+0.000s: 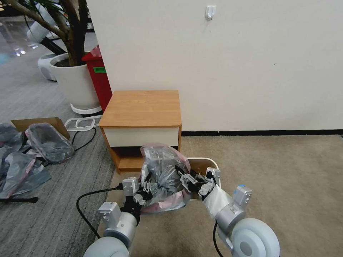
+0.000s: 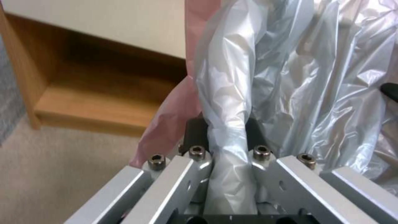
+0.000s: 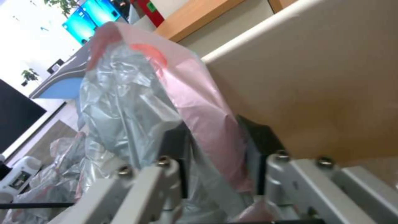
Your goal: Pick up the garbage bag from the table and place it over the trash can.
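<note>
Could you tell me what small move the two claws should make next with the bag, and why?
Probably spread apart over the bin. The left claw pinches and the right claw is closing on the garbage bag, which hangs bunched above the trash can, whose right rim is uncovered.

The right gripper (image 3: 215, 149) has its two dark pads (image 3: 259, 146) closing on a pink-red fold of the garbage bag (image 3: 124, 93); the bag's crinkled grey translucent body billows beyond the fingers; the cream-white wall of the trash can (image 3: 315, 77) stands just beside the bag; past its rim lies the orange-brown table (image 3: 195, 15); more grey bags (image 3: 62, 180) heap on the floor.
</note>
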Available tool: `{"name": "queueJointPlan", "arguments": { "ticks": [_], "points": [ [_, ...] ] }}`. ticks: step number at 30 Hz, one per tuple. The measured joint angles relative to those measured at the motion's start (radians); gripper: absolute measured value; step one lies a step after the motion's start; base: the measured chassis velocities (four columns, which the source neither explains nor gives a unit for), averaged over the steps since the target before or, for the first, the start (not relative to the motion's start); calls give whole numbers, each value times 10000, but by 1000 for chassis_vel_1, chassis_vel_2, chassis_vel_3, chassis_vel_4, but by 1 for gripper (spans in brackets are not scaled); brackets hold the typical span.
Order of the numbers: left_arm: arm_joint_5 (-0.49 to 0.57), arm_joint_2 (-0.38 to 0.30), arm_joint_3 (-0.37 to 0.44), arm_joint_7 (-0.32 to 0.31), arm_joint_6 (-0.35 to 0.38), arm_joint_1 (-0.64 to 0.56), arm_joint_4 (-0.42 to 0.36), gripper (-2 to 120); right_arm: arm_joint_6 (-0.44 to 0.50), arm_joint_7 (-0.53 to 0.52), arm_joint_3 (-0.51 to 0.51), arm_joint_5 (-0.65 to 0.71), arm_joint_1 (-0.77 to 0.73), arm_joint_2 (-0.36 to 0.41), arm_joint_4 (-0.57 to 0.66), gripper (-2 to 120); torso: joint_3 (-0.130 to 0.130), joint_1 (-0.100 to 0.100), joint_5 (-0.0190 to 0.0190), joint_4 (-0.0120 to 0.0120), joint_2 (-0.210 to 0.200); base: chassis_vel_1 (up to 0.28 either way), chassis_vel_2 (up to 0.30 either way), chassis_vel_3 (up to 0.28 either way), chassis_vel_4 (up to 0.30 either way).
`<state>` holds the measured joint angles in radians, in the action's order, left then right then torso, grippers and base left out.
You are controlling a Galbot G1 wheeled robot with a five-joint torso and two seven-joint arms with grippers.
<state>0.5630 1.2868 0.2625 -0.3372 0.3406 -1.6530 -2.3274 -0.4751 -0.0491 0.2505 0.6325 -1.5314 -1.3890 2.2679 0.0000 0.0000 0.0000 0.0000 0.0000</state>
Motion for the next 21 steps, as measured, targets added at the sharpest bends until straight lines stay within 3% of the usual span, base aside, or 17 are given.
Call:
{"name": "queueJointPlan", "arguments": {
  "ticks": [7,21],
  "points": [
    [393,11,46,-212,143,50,50,5,184,170,-19,-504,-90,-40,48,1,0,0,0,0,0,0,0,0,0],
    [439,62,104,-279,199,66,237,5,64,299,527,-612,-225,203,1004,0,0,0,0,-1,0,0,0,0,0]
  ]
}}
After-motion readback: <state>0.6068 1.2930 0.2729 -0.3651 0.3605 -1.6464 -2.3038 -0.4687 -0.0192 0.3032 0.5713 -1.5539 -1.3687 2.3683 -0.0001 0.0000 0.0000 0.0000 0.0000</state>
